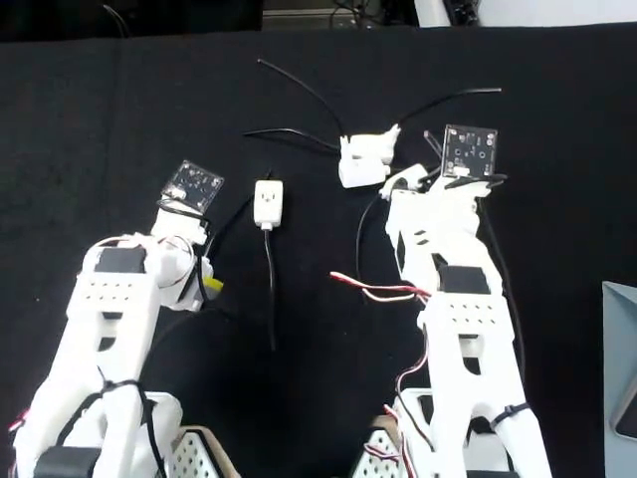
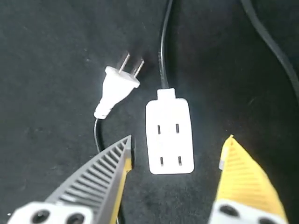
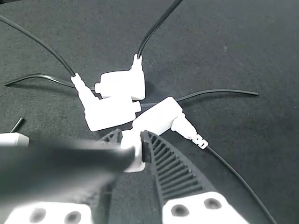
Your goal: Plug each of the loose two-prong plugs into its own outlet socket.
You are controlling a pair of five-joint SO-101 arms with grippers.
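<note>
In the left wrist view a loose white two-prong plug (image 2: 117, 86) lies flat on the black cloth, prongs pointing away. Beside it is a white outlet block (image 2: 169, 135) with two pairs of slots. My left gripper (image 2: 175, 158) hangs open just short of the block, with nothing between its fingers. From above, that block (image 1: 268, 202) lies right of the left gripper (image 1: 204, 271). My right gripper (image 3: 135, 144) is shut on another white plug (image 3: 159, 116), by a white block set apart from a cluster of two others. That cluster (image 1: 363, 159) sits by the right gripper (image 1: 410, 181).
Thin black cords (image 1: 299, 90) fan out over the cloth from the blocks, and one (image 1: 271, 289) runs toward the front. Red and white wires (image 1: 368, 289) trail beside the right arm. A grey object (image 1: 622, 368) stands at the right edge.
</note>
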